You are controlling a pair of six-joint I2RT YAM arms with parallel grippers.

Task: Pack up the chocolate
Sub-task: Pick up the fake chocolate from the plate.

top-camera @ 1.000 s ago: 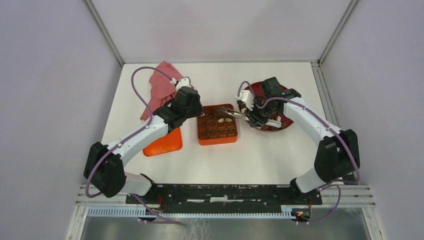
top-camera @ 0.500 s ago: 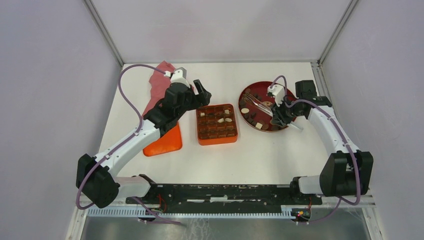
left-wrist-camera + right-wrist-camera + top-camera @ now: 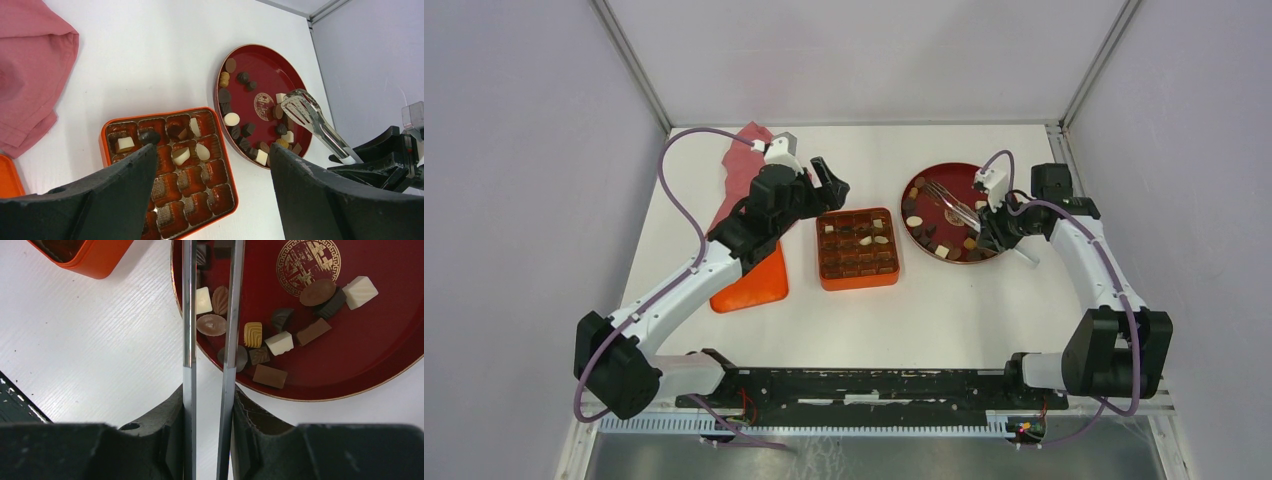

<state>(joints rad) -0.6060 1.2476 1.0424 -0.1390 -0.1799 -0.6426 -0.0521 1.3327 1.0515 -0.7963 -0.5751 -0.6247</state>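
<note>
The left gripper [image 3: 829, 178] hangs above the worktop [image 3: 944, 310] just left of the orange box [image 3: 859, 283], its fingers [image 3: 115, 190] spread wide apart and holding nothing. The box is a square grid of small compartments. A few at its far end hold chocolate [image 3: 202, 151], cream and dark pieces, one to a compartment, while the nearer compartments show only their brown liners.

Most of the chocolate sits loose on the dark red round plate [image 3: 270, 62] to the right of the box, scattered along the plate's left and near sides around the gold emblem in the middle.

The right gripper [image 3: 210, 410] is clamped on the handles of metal tongs [image 3: 305, 107], one finger pressing each arm from outside. The tongs reach over the plate with their slotted ends above the pieces near the emblem; whether they touch anything is hard to tell.

A pink cloth [image 3: 742, 170] lies at the far left, and what looks like the box's orange lid [image 3: 759, 285] lies under the left arm
</note>
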